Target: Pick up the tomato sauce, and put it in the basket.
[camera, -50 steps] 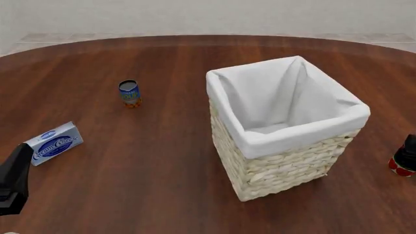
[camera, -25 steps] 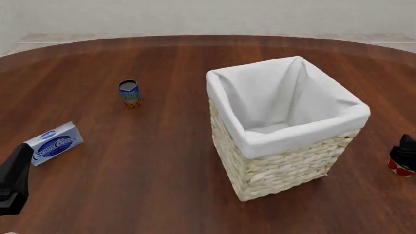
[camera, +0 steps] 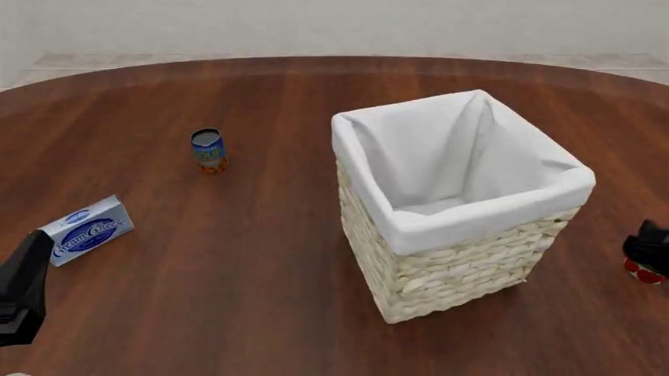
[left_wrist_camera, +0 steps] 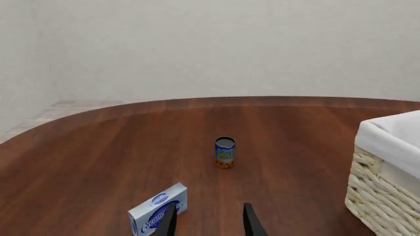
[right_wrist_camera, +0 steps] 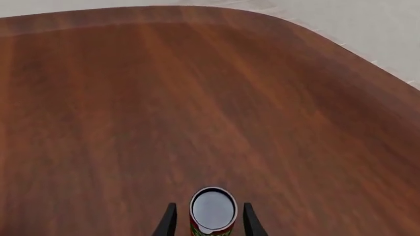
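The tomato sauce (right_wrist_camera: 213, 210), a small red can with a grey metal top, stands upright on the table between the fingers of my right gripper (right_wrist_camera: 209, 205). The gripper is open, with a finger on each side of the can and a thin gap to it. In the front view, at the right edge, only the can's red base (camera: 641, 271) shows under the right gripper (camera: 650, 243). The basket (camera: 418, 274), pale wicker with a white lining, stands to the left of the can. My left gripper (left_wrist_camera: 209, 205) is open and holds nothing, low at the near left (camera: 27, 270).
A blue can with orange at its base (camera: 208, 150) stands at the far left. A blue and white cream cheese box (camera: 87, 229) lies just ahead of the left gripper. The table's round edge (right_wrist_camera: 367, 61) curves past beyond the tomato sauce.
The right gripper has sunk a little lower over the tomato sauce and shifted slightly left in the front view. The left arm and the other objects have not moved.
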